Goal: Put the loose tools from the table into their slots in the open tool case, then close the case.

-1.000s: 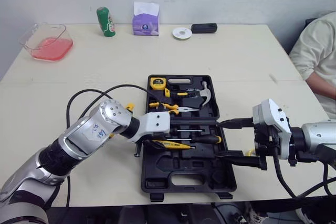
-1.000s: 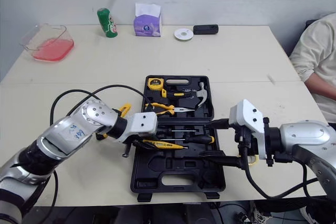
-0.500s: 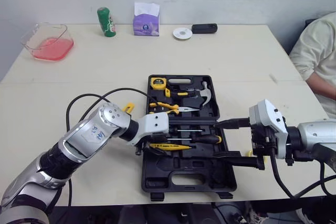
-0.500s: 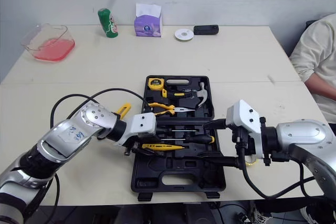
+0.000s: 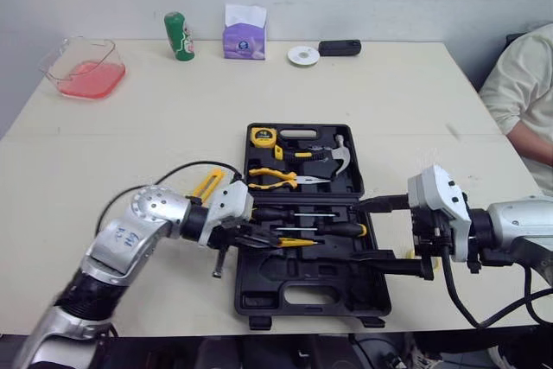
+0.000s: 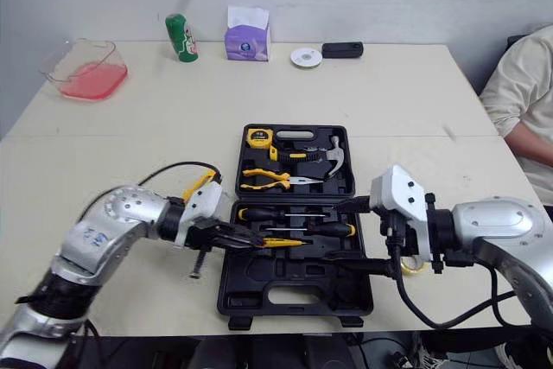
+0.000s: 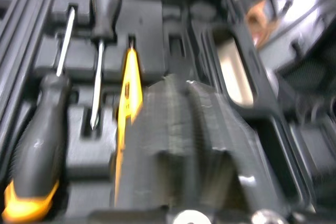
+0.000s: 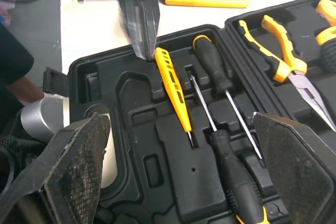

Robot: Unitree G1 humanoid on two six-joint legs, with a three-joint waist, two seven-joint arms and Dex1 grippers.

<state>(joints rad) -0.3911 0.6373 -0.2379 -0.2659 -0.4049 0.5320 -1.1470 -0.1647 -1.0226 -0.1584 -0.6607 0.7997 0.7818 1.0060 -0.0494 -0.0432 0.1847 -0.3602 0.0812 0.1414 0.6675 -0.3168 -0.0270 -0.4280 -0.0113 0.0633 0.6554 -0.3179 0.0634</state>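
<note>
A second ago the left hand (image 5: 263, 238) reached well over the open tool case (image 5: 259, 291), with the yellow tester (image 5: 295, 242) tilted under its fingers. Now that arm has drawn back to the robot's left. Its wrist sits over the desk (image 5: 389, 92) beside the case's left edge, and only the fingertips reach in, touching the near end of the tester. The fingers (image 7: 173, 129) are pressed together and grip nothing.

The tester now lies flat in a groove in the lower half of the case. It runs parallel to the two screwdrivers (image 5: 346, 229) and sits on the robot's side of them.

With the arm pulled away, more of the desk left of the case is uncovered. The utility knife (image 5: 207, 184) lies loose there, just behind the left wrist. The black bolt (image 5: 219, 263) still sticks out from under the left wrist, beside the case's left wall.

The right hand (image 5: 363, 229) is about where it was, at the case's right edge. Its two fingers (image 8: 79, 166) are spread wide and hold nothing, one over the hinge line and one over the lower half.

The tape measure (image 5: 261, 136), hammer (image 5: 335, 153) and pliers (image 5: 276, 181) sit in the lid half as before. The case is still open.
</note>
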